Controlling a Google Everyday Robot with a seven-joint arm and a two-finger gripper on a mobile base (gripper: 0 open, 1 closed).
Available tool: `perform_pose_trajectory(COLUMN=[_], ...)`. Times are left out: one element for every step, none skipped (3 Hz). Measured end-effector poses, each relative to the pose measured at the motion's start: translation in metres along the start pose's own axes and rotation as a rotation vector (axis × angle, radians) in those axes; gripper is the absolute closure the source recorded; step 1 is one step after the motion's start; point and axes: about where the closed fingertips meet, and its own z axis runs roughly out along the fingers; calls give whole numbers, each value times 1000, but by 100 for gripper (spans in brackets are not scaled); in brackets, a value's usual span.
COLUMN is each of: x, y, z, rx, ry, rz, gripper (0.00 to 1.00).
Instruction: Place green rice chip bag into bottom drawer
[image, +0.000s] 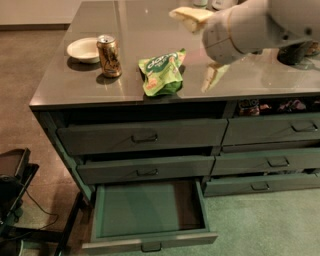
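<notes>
The gripper hangs over the counter, just right of the bag, with its two pale fingers spread wide and nothing between them. The green chip bag lies on the counter near the front edge. Left of it stand a soda can and a small bowl. Below, the bottom drawer is pulled out.

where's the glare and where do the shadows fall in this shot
Camera view: the glossy countertop has a pale sheen toward its far edge; the soda can and bowl cast short shadows at their near-left; the green rice chip bag is evenly lit; the open gripper hovers just right of it; the bottom drawer darkens toward its back right.
</notes>
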Motion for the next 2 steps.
perform_pose_trajectory(x=[11,25], y=[-7,-6], z=[36,66], rx=[-11,-30], ry=[8,39], rz=[-164,-284], gripper=[0,0])
